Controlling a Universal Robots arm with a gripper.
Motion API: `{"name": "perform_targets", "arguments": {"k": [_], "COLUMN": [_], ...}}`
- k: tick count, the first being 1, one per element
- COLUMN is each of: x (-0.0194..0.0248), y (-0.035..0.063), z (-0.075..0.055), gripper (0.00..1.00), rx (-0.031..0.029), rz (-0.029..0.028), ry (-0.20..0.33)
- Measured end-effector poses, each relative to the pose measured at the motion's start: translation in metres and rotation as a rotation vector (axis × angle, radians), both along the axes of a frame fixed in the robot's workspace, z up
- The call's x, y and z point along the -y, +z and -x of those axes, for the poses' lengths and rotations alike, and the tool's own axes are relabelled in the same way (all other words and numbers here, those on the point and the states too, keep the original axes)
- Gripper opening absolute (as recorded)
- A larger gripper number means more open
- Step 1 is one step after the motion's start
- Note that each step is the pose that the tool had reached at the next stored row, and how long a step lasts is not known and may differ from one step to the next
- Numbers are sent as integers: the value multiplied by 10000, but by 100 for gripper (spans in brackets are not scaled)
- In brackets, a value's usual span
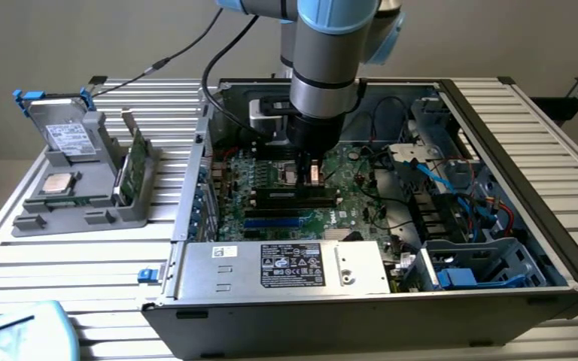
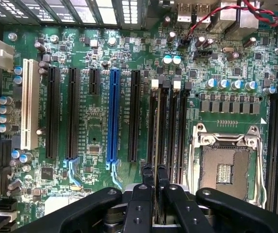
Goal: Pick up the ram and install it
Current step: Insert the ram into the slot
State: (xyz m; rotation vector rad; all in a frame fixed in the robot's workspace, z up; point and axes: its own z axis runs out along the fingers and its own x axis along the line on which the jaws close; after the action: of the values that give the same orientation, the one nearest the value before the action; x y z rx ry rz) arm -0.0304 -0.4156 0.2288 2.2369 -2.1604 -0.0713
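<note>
Ram (image 2: 156,141) is in the jaws (image 2: 155,171), not out on the surface (image 1: 78,263). The jaws are closed almost fully and pinch the stick across its flat faces. From the wrist camera it shows as a thin pale edge running straight out from between the fingertips (image 2: 147,175). The exterior view has the arm reaching down into the open case (image 1: 530,143), jaws low over the motherboard (image 2: 95,136). Relation that matters: the ram's long axis runs parallel to the black memory slots. It looks lined up over the slot directly below the jaws, the one with a white latch (image 2: 154,84) at its far end. A second memory slot (image 2: 178,131) with its own white latch sits just beside it, on the side toward the empty CPU socket (image 2: 224,170). On the other side of the jaws, the blue expansion slot (image 2: 113,116) and its black neighbours run the same direction. I can't tell whether the ram's lower edge is touching the slot or hanging just above it, since the edge-on view hides that gap. My read is that sideways offset from the slot groove is small and the stick isn't visibly skewed. Well away from the jaws, outside the case, a grey tray (image 1: 78,214) holds the bracketed green card (image 1: 132,162) and the square processor chip (image 1: 58,183). Neither is the ram.
</note>
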Motion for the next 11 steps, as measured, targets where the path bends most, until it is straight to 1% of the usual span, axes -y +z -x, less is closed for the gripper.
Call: {"name": "perform_targets", "arguments": {"k": [6,11], "x": [0,0], "y": [-14,-17], "z": [1,1], "gripper": [14,14], "rx": [15,16], "rz": [81,128], "ry": [0,0]}}
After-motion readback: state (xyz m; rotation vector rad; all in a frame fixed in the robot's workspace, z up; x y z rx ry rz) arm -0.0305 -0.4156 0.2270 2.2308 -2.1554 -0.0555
